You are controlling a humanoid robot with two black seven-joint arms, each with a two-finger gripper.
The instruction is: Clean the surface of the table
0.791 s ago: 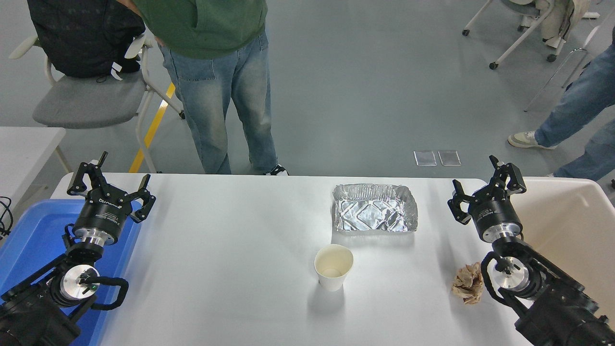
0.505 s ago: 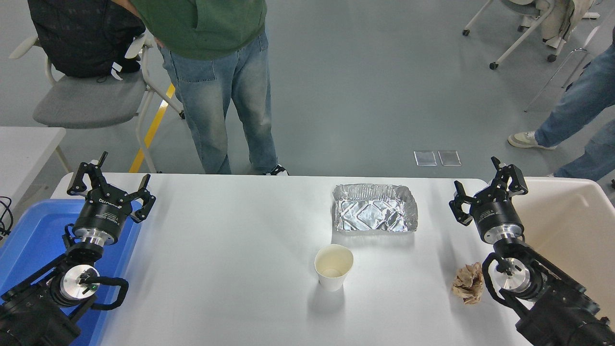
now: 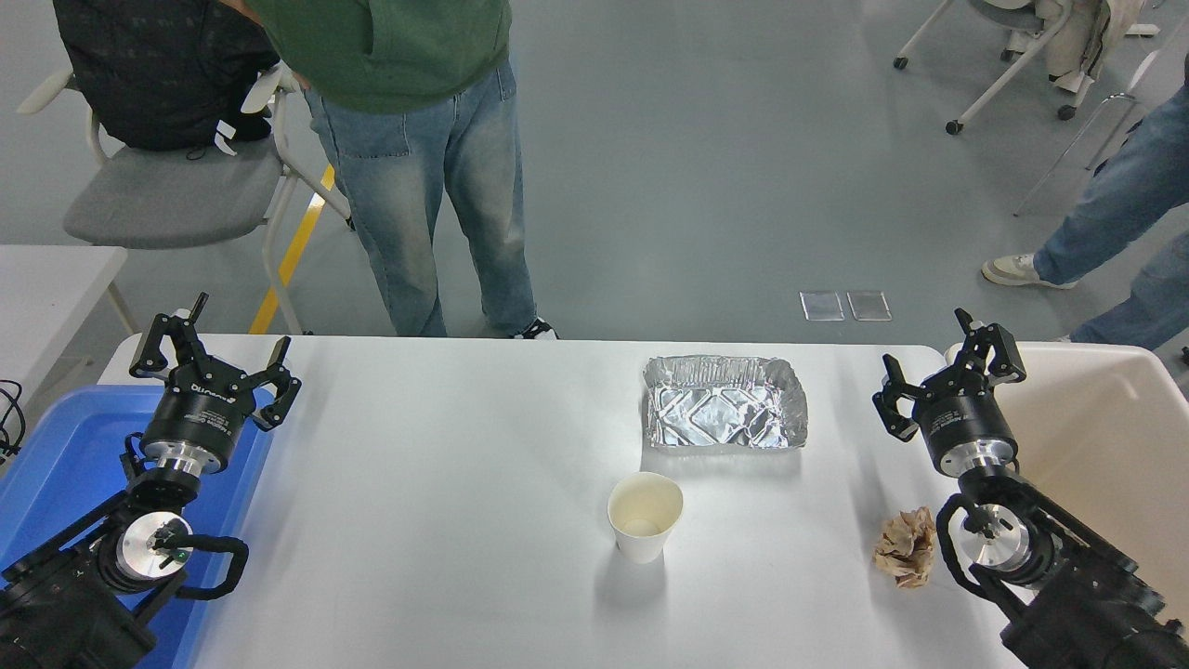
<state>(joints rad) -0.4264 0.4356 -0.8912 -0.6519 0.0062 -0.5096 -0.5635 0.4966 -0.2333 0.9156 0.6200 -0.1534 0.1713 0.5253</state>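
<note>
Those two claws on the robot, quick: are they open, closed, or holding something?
Left gripper: open, holding nothing, raised over the blue bin.
Right gripper: open, holding nothing, raised near the table's right edge.

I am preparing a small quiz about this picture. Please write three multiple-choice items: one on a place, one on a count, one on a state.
1. Where does the crumpled brown paper lie?
A. in the foil tray
B. on the table surface, beside the right arm
C. in the blue bin

2. How many loose things lie on the table?
A. one
B. three
C. five

3. How does the paper cup stand?
A. upright
B. on its side
C. upside down

Answers: 1 B, it touches no container; 2 B, foil tray, cup, paper; 3 A, its open mouth faces up.
</note>
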